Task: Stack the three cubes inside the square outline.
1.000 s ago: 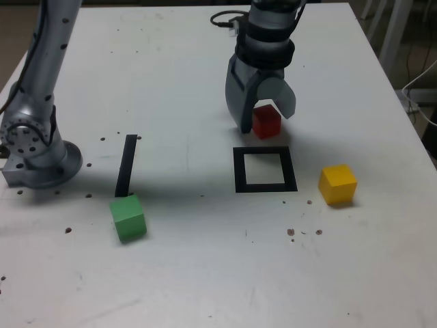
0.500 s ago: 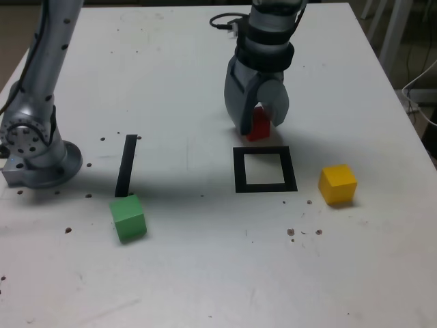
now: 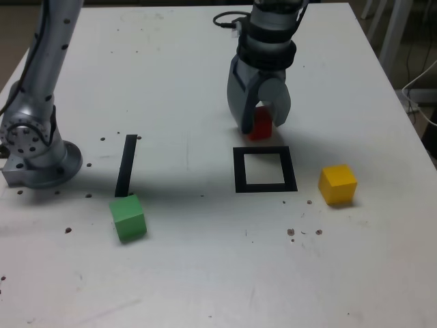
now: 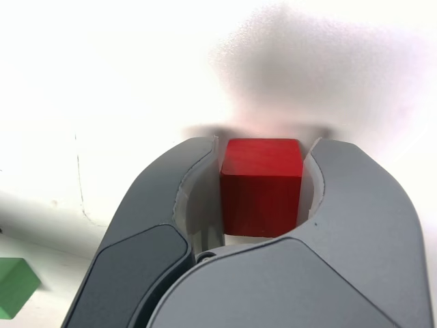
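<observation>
The red cube [image 3: 261, 124] sits between the two grey jaws of the gripper [image 3: 259, 127], which are clamped against its opposite sides – the wrist view shows both inner faces pressed to the block [image 4: 261, 195], with one flat face and the top edge toward the camera. Being a cube it has no long axis; in the exterior view it looks square to the black square outline [image 3: 265, 169] just in front of it, though only a narrow strip of red shows between the jaws, so its exact turn and whether it rests on the table [image 3: 205, 273] cannot be told.

The outline lies flat, its white centre bare, just below the gripper in the exterior view. The yellow cube [image 3: 337, 184] stands near the outline's corner on the exterior view's right, slightly turned. The green cube [image 3: 128, 217] is well apart on the exterior view's left, touching the near end of a narrow black strip [image 3: 127, 162] – a corner of it [image 4: 15, 288] is cut off in the wrist view. The arm's base [image 3: 37, 147] stands to the exterior view's left of that strip. Dark specks dot the table
</observation>
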Tool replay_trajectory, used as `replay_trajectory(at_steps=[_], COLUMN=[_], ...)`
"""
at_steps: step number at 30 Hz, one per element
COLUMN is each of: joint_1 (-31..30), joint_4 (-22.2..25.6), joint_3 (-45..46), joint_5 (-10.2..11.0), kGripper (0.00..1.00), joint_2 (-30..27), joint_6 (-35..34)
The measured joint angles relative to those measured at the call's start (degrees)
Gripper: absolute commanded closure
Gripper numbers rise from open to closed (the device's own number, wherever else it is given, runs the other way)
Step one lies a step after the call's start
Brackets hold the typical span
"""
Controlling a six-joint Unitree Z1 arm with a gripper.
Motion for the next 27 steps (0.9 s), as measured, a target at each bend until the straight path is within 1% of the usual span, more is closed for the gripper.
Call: replay_trajectory(at_steps=[3,8,10,13,16,20,27], joint_1=[-0.95,-4.54,-5.82,-7.78,-9.83,-12.36,-14.67], joint_4=[0.68,1.53,1.92,2.55,2.56,1.57,1.04], joint_3=[-0.50,-0.65,-0.46,0.33,1.13,1.30,0.78], joint_5=[0.21,0.90,0.86,0.21,-0.34,-0.35,-0.13], kGripper=[0.61,0.61,0.61,0.61,0.61,0.61,0.61], joint_2=[-1.65,-5.35,-6.04,-6.84,-7.00,-6.81,-3.62], joint_6=[1.33,1.77,1.78,1.71,0.93,-0.50,-1.56])
